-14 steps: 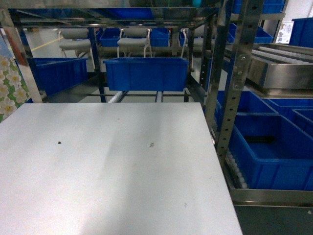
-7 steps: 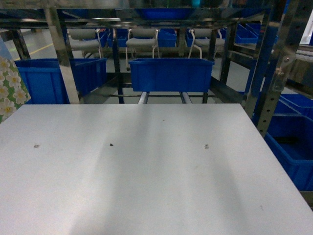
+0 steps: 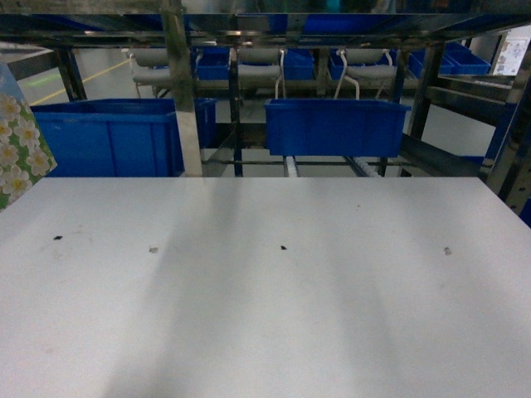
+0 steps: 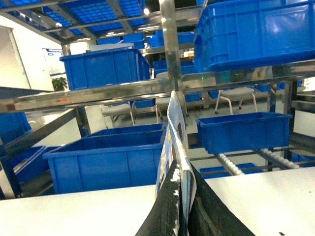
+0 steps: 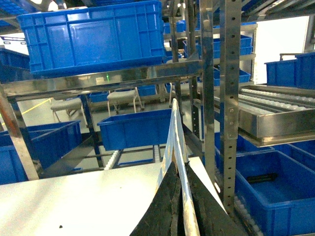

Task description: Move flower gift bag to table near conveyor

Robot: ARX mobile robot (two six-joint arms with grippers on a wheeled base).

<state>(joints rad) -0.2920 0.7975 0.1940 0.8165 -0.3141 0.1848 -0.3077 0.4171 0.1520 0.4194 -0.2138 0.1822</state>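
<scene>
Daisies on green paper show at the far left edge of the head view: that sliver is the flower gift bag (image 3: 18, 145), held up off the table (image 3: 274, 290) rather than resting on it, as far as the frame shows. Each wrist view explains the hold. The left gripper (image 4: 183, 206) has its dark fingers pressed together on a thin printed edge of the bag, which rises straight up between them, and the right gripper (image 5: 179, 206) pinches a similar thin pale edge in the same way. Both jaws are therefore closed narrowly on sheet-thin material, probably opposite rims of the bag so that it hangs between the arms without swinging, though neither arm appears in the head view. Beyond the table's far edge stands the conveyor (image 3: 178, 91), its steel posts and roller lanes carrying blue bins (image 3: 336, 126). With the white top spread directly below and the racking just behind, the carry seems nearly over; lowering and releasing remain.
</scene>
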